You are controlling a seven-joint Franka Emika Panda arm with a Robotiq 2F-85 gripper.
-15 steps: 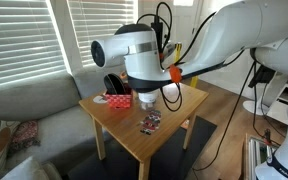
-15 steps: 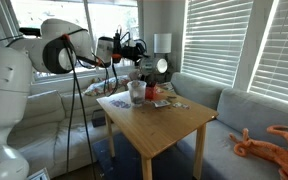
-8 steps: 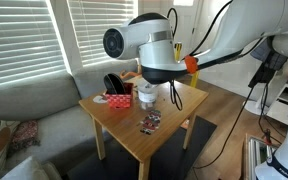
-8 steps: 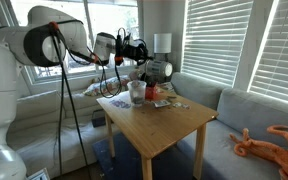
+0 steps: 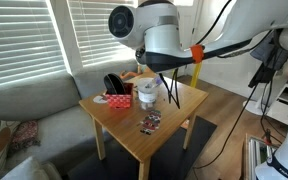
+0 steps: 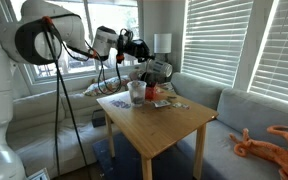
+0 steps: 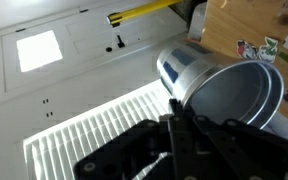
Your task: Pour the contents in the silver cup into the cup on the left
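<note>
Above table (image 5: 179, 112): my gripper (image 7: 178, 112) pinches silver cup (image 7: 224, 88) at rim, jaws pressed tight, cup tipped sideways near other cup (image 5: 147, 95). Best, I reckon: centre mouth over it, roll wrist slowly, grip firm, clear of red container (image 5: 119, 100).

The pale silver cup (image 5: 147, 95), round and wide-mouthed, is held tipped in my gripper above the table (image 5: 174, 125).

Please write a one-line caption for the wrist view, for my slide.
Wrist view: the shut gripper holds the silver cup by its rim, with the wooden table and window blinds in the background.
</note>
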